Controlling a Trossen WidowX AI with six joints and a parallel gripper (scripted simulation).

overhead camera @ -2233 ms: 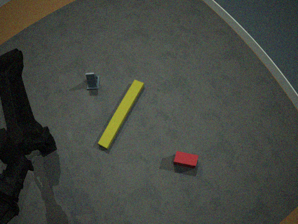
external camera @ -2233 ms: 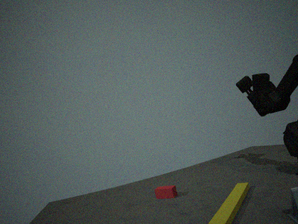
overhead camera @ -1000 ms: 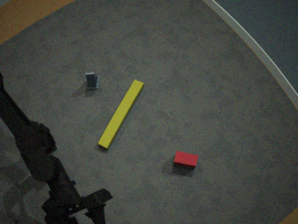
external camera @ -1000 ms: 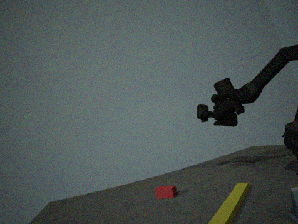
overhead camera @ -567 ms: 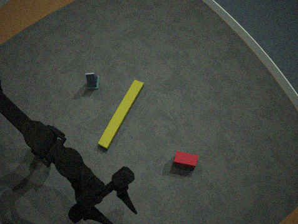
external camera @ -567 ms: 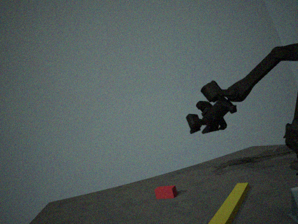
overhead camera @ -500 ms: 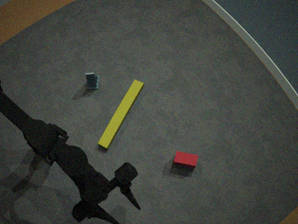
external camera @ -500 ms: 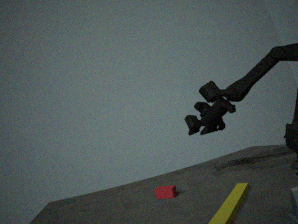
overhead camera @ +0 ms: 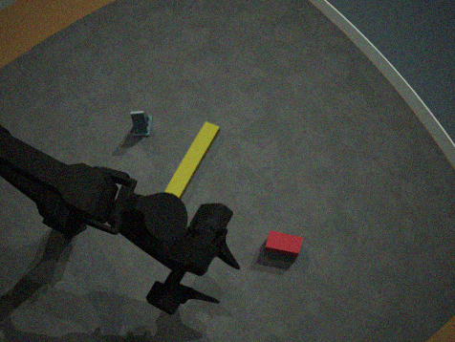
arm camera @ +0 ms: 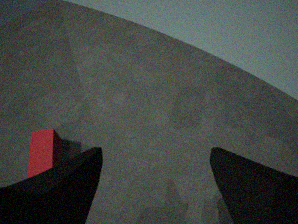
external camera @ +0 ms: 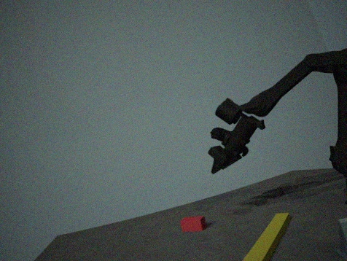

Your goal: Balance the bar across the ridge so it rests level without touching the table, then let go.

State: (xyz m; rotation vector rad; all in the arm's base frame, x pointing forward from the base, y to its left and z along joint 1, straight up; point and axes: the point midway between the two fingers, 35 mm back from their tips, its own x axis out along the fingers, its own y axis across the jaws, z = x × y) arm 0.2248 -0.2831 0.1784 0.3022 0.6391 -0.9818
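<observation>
1. From the top view, the arm (overhead camera: 72, 191) covers the near end of the yellow bar (overhead camera: 193, 158).
2. In your exterior view, the ridge block (external camera: 342, 233) is cut off at the right edge.
3. The wrist view shows only part of the red block (arm camera: 41, 152) behind a claw finger (arm camera: 47, 209).

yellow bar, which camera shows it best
The top view: the long flat yellow bar lies nearly whole on the grey table, only its near end tucked under the dark arm. The exterior view catches just part of it, cut off at the bottom edge. The wrist view misses it entirely.
</observation>
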